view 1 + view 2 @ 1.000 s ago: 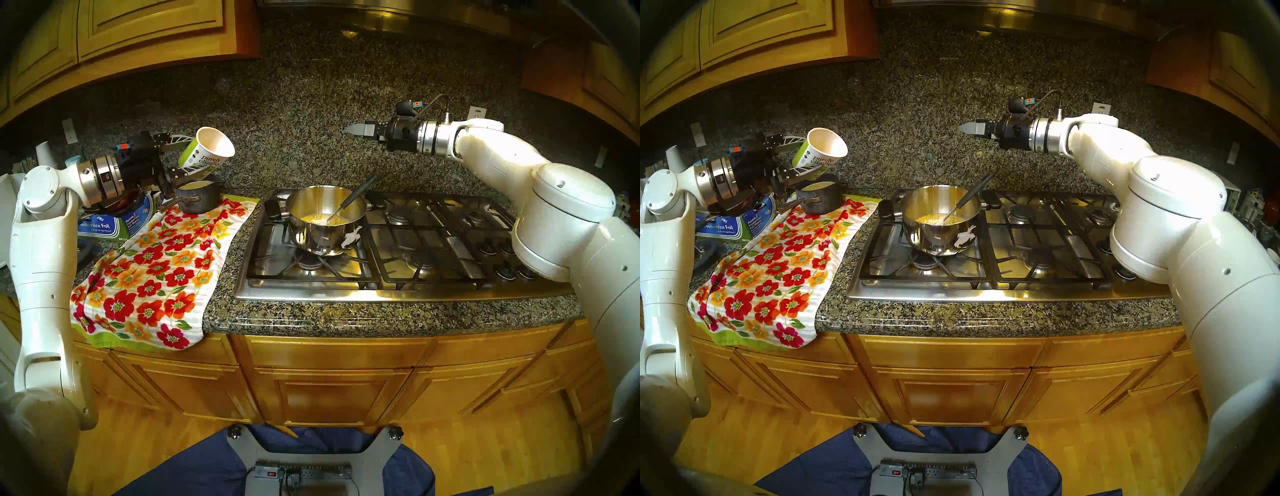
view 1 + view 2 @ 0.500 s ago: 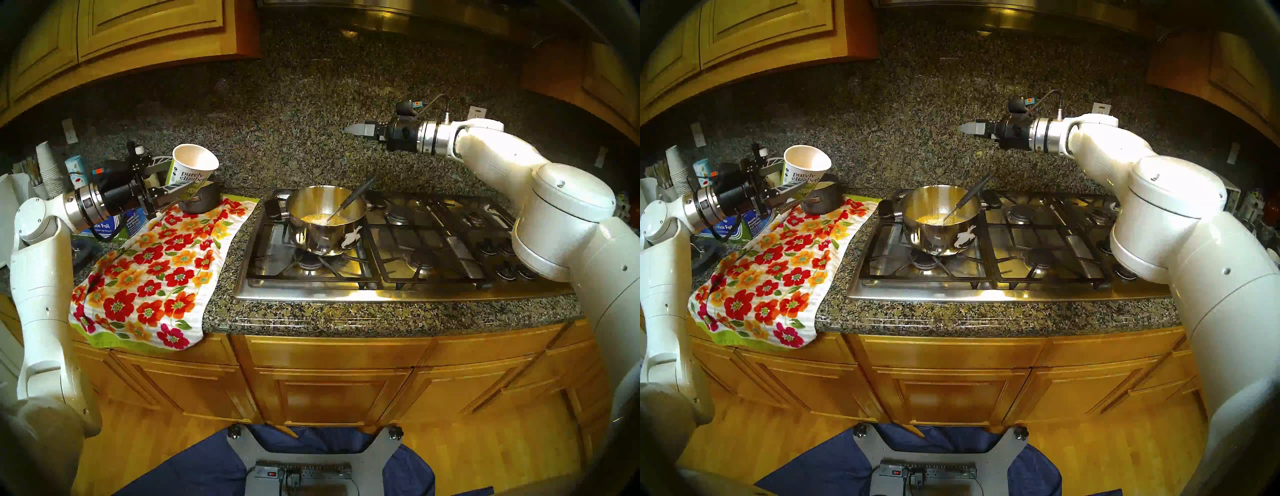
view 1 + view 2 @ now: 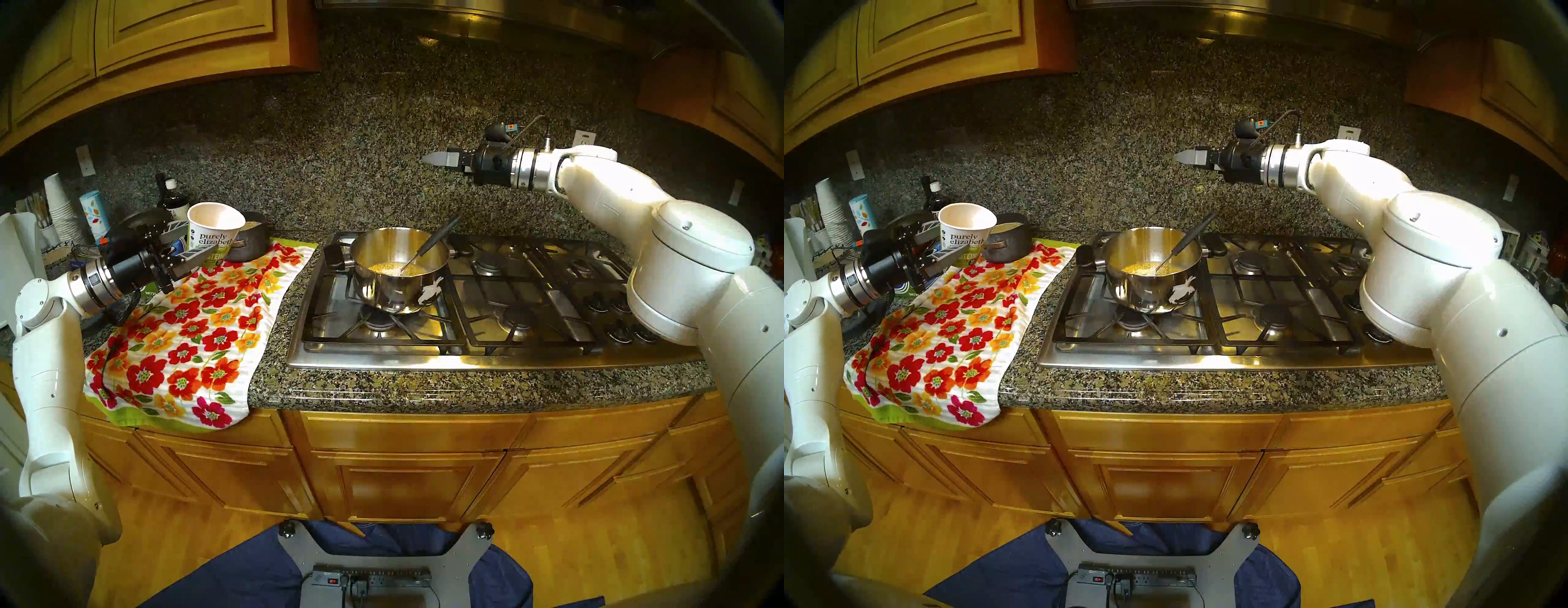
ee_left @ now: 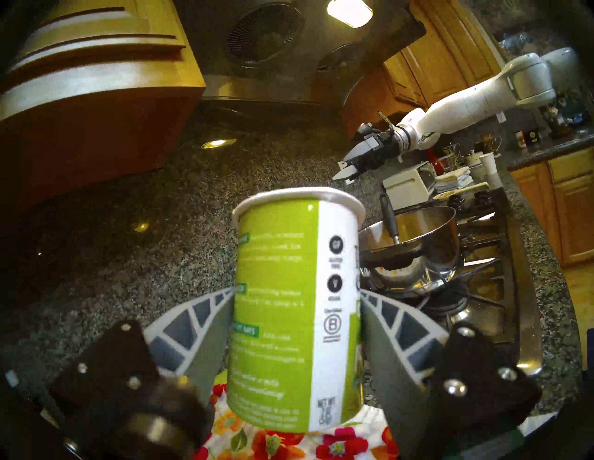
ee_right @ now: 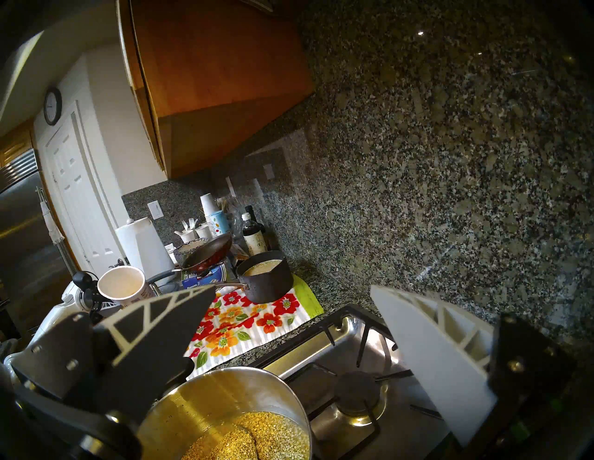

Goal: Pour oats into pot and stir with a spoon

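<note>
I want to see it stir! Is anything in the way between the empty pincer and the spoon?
Nothing visible blocks it. The right pincer, open, hangs in open air above the pot; the spoon handle leans on the rim below it.

At the left of your head view, a floral towel (image 3: 191,335) hangs over the edge of the granite counter (image 3: 424,384). A small dark grey pot (image 3: 250,244) stands on the towel's far end, with pale contents. Behind it, at upper left, you see a dark bottle (image 3: 172,199), a stack of paper cups (image 3: 59,208) and a frying pan (image 5: 209,253) resting on a blue foil box (image 5: 202,278). The gas cooktop (image 3: 509,339) fills the middle, wooden cabinets (image 3: 403,467) below.
</note>
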You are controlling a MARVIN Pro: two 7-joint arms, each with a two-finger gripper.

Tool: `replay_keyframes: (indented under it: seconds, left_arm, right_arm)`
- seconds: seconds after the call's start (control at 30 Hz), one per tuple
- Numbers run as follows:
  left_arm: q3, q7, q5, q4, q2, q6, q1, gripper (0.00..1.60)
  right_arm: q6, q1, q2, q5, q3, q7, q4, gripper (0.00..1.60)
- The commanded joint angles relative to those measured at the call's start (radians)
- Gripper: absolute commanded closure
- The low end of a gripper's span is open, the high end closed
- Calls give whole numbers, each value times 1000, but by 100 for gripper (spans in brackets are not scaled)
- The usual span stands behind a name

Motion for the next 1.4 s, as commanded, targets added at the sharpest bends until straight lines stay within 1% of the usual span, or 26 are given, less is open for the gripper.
replay_keyframes:
  seconds: [0.0, 0.27, 0.37, 0.53, 0.8, 0.93, 0.97, 1.03, 1.13, 1.23, 1.27, 1.37]
  left_arm:
    - [5, 3, -74, 27, 40, -7, 25, 67]
    - [44, 3, -156, 90, 74, -10, 73, 69]
    - [59, 3, -186, 131, 83, -3, 73, 72]
    - [91, 3, -237, 193, 103, -21, 73, 72]
    - [153, 3, -289, 270, 132, -35, 63, 69]
    - [191, 3, -301, 287, 150, -61, 72, 67]
    - [198, 3, -303, 288, 153, -70, 74, 70]
    - [214, 3, -315, 289, 161, -78, 80, 71]
    - [247, 3, -326, 293, 175, -107, 91, 63]
    - [263, 3, -335, 294, 183, -127, 100, 63]
    - [278, 3, -349, 296, 190, -138, 104, 72]
    - [291, 3, -381, 296, 196, -155, 112, 75]
  right_arm:
    - [3, 45, 1, 8, 10, 0, -3, 0]
    - [2, 45, 2, 8, 10, 0, -3, 0]
    - [2, 45, 2, 8, 10, 0, -3, 0]
    - [2, 45, 2, 8, 10, 0, -3, 0]
    - [2, 44, 2, 7, 10, 0, -3, 0]
    - [2, 44, 2, 7, 10, 0, -3, 0]
    - [2, 44, 2, 7, 10, 0, -3, 0]
    - [2, 44, 2, 7, 10, 0, -3, 0]
    - [2, 44, 2, 7, 10, 0, -3, 0]
    - [2, 45, 2, 7, 10, 0, -3, 0]
    - [2, 45, 2, 7, 10, 0, -3, 0]
    - [2, 45, 2, 7, 10, 0, -3, 0]
